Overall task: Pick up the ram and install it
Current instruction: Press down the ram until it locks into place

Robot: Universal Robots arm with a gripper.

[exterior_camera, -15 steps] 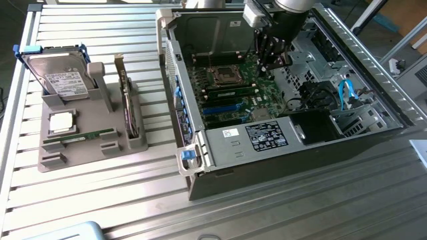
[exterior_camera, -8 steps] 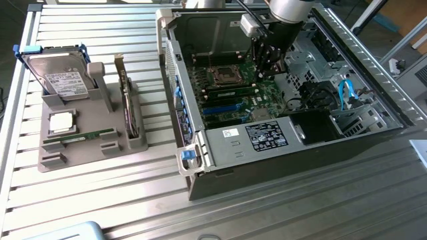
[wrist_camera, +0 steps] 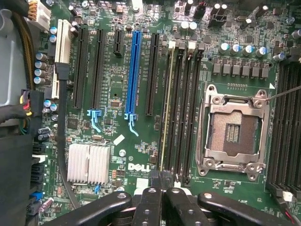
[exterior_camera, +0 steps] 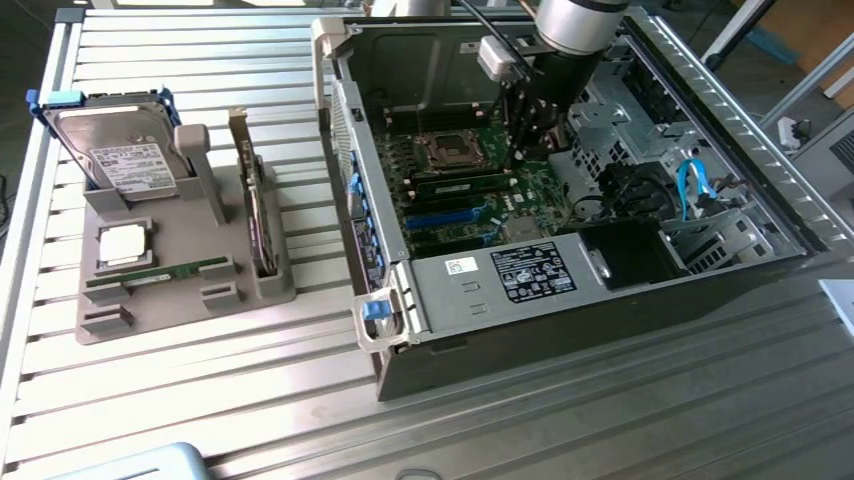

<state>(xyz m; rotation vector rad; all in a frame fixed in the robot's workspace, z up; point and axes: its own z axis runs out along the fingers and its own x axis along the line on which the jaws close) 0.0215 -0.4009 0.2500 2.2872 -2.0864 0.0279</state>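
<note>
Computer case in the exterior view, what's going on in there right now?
The robot arm has reached down into the open case. Its gripper is shut and sits over the motherboard, right at one end of a ram that stands edge-on in a memory slot beside the empty processor socket. Whether the fingers touch it is unclear. Another stick lies in the grey tray outside.

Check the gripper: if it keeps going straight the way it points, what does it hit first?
Likely the ram standing edge-on in the memory slots right under the shut gripper, beside the empty CPU socket. Depth is unclear in the wrist view; it may already be touching.
</note>
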